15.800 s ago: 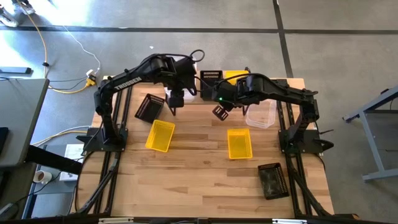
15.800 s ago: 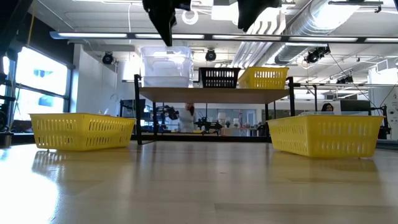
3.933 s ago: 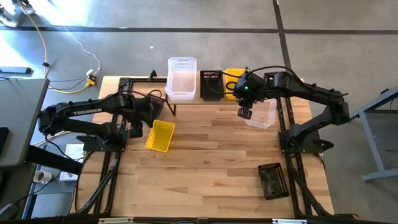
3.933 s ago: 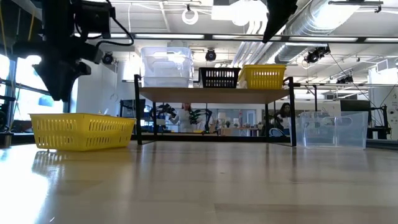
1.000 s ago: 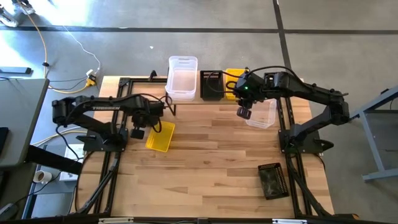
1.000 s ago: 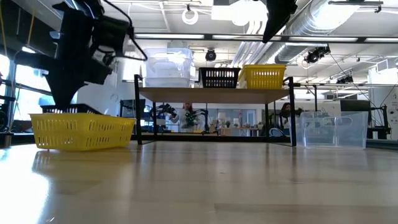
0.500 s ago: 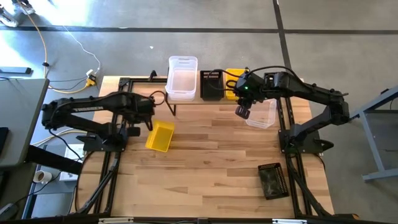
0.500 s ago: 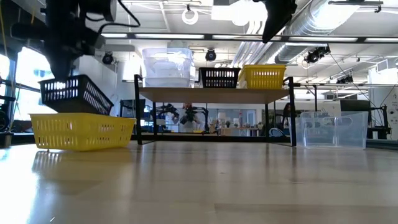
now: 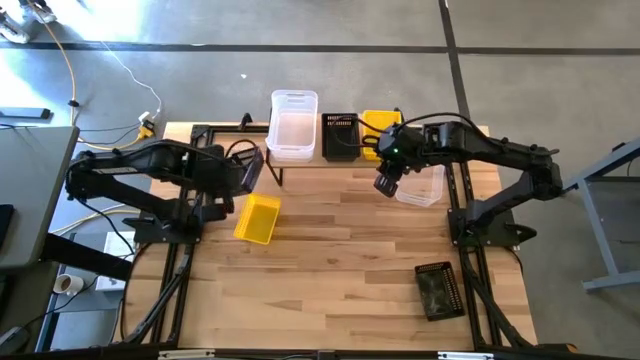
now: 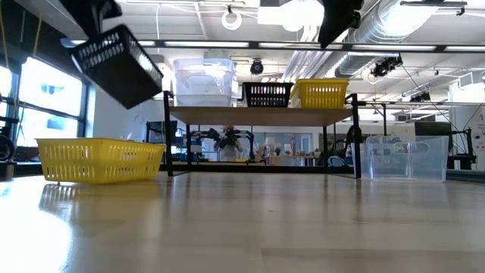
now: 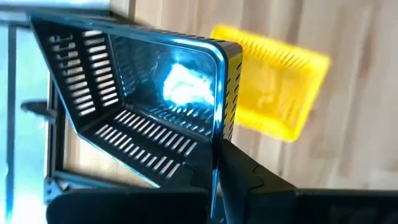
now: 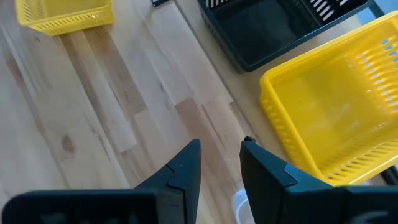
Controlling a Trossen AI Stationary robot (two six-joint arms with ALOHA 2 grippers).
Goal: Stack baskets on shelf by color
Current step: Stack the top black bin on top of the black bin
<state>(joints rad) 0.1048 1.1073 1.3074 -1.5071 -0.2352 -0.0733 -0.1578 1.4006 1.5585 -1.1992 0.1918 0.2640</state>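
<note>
Black mesh basket (image 10: 117, 64), yellow slotted basket (image 9: 257, 218), clear basket (image 9: 292, 125)

Left arm folded at table's left side, forearm reaching toward the table's middle, wrist raised well above the surface. Left gripper (image 9: 243, 172) clamped on rim of black mesh basket (image 10: 119, 66), basket tilted and held aloft. Right arm stretched from its base at the table's right edge toward the far side, elbow high, wrist angled down. Right gripper (image 9: 384, 184) hovering above the table, fingers (image 12: 181, 169) slightly parted, nothing between them.
</note>
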